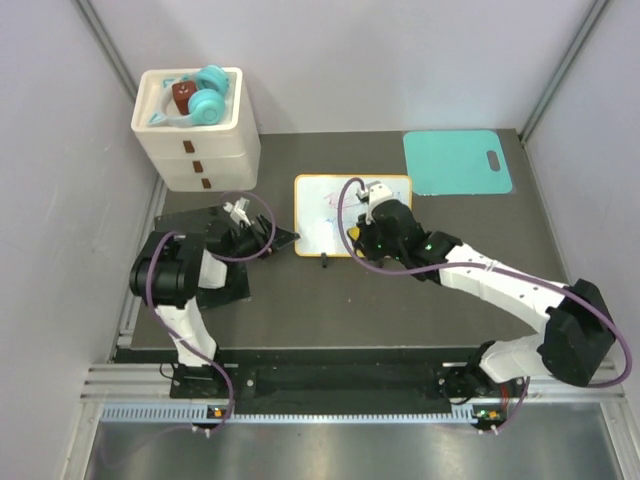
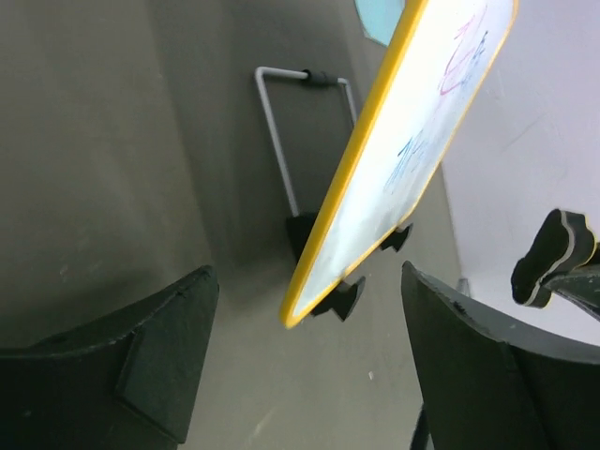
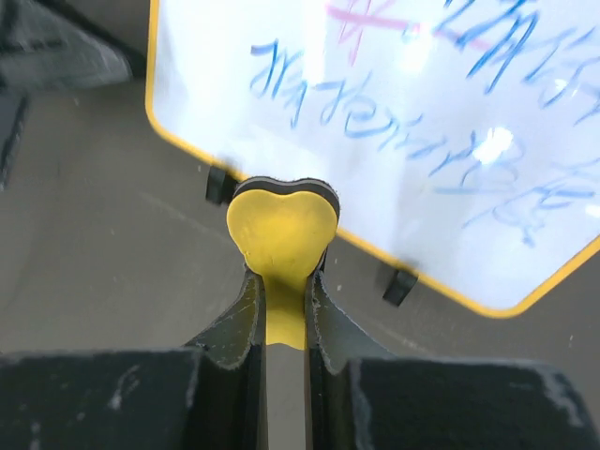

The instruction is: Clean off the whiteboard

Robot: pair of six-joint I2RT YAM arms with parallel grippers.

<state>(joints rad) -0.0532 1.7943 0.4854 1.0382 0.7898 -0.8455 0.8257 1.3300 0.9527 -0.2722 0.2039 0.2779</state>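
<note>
My right claw (image 3: 281,283) was shut tight on a yellow heart-shaped eraser (image 3: 281,230). My left claw (image 2: 307,281) was open wide with nothing in it, just beside the left edge of the whiteboard (image 1: 325,215).

The whiteboard sat on its little black feet in the middle of the table (image 1: 400,300). It had blue and pink scribbles all over it. My eraser was at its near edge, and I could not tell if it touched yet.

I thought the best way was to press the eraser flat and rub slowly over every mark. The board looked light, so it might slide. My left claw could hold the edge to stop that.

The table was dark and dull. A teal mat (image 1: 457,162) lay at the back right, and white drawers (image 1: 195,145) stood at the back left. Pale walls closed us in.
</note>
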